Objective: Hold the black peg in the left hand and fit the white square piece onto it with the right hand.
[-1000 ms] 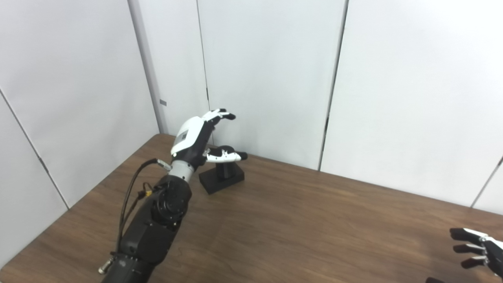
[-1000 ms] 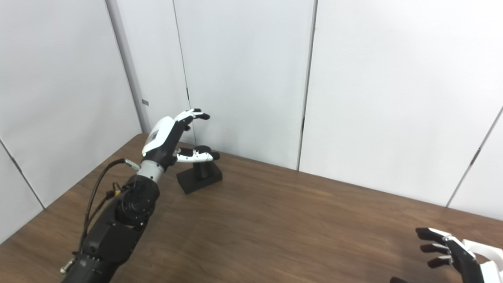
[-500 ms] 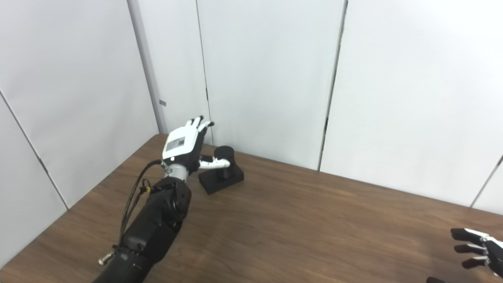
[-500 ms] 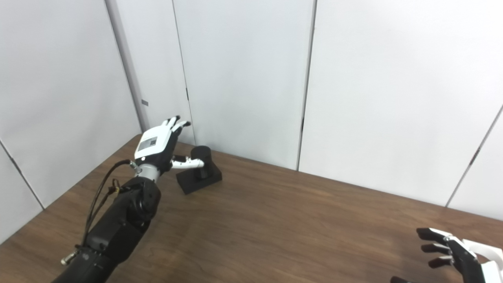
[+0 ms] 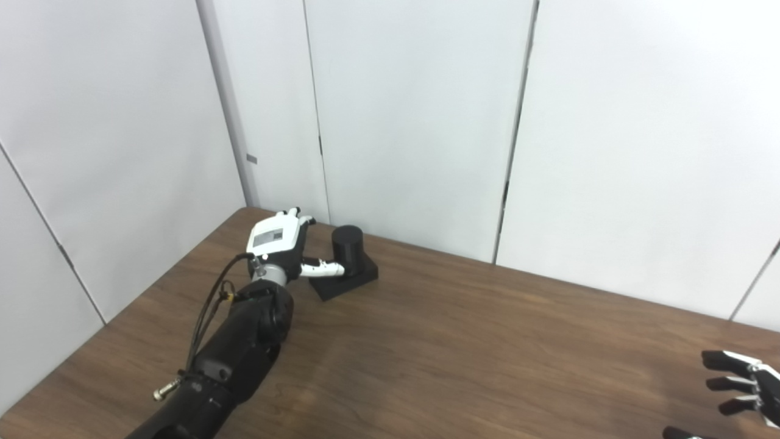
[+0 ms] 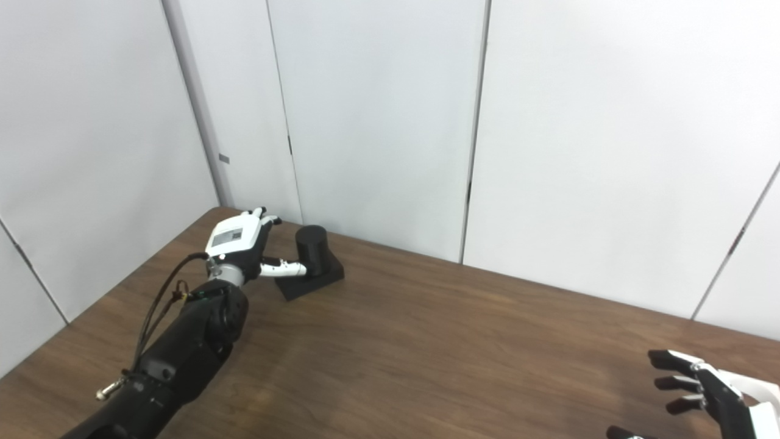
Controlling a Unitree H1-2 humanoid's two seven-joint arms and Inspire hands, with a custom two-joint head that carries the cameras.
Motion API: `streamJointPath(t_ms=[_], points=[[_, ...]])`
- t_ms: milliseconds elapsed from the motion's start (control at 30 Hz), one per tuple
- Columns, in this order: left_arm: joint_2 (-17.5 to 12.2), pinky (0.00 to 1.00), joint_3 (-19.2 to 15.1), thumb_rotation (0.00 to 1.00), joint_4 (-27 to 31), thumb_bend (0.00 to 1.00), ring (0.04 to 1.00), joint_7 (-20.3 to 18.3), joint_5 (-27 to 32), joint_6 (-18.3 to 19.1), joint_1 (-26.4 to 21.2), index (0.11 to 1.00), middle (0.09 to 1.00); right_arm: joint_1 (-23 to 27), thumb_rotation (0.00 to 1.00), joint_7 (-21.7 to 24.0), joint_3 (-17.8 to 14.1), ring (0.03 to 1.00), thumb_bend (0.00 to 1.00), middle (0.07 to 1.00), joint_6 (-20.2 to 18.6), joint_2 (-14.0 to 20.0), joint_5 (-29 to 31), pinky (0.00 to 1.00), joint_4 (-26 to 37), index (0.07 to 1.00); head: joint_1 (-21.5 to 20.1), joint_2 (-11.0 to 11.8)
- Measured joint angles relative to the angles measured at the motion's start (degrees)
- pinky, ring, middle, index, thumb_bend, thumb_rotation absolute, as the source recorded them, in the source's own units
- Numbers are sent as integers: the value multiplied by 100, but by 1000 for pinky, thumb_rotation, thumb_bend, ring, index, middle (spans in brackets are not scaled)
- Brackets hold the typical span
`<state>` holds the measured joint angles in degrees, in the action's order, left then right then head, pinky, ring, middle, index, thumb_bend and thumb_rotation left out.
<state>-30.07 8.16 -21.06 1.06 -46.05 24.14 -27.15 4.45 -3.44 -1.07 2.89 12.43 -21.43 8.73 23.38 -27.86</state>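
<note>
The black peg [image 5: 348,250], a short upright cylinder on a square black base, stands on the brown table [image 5: 463,341] at the far left corner near the wall. My left hand [image 5: 277,241] is low at the peg's left side, palm turned down, open, with the thumb stretched toward the cylinder; whether it touches is unclear. My right hand [image 6: 707,393] hovers open at the bottom right corner, fingers spread, holding nothing. Part of the white square piece appears at the right edge of the right eye view, beside my right hand.
White wall panels [image 5: 414,122] rise right behind the peg and along the table's left edge. The left forearm [image 5: 237,347] with its looped cable lies diagonally over the near left part of the table.
My left hand has dropped from above the peg to its left side and turned palm down, uncovering the cylinder's top. The right hand has barely moved.
</note>
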Motion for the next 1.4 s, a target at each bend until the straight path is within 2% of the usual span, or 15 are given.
streamJointPath(t_ms=[500,933,1100,1400], points=[[0,1000,89,613,-32,1000,1000,-328,256,19,9,838,1000,-27,0,79,-2,628,595,704,-64,0,7,480,135,681,-26,-44],[0,987,385,596,-405,1000,1000,-324,316,6,14,825,1000,-44,0,112,2,634,602,707,-272,-13,-27,485,312,685,-44,-79],[0,987,431,618,-501,1000,1000,-237,324,-19,-11,825,1000,-44,0,113,5,636,603,711,-292,-25,-33,488,328,688,-53,-88],[1,998,476,576,-922,1000,1000,-106,372,-51,-235,821,1000,-49,0,167,0,629,606,704,-405,-44,5,487,478,680,-114,-123]])
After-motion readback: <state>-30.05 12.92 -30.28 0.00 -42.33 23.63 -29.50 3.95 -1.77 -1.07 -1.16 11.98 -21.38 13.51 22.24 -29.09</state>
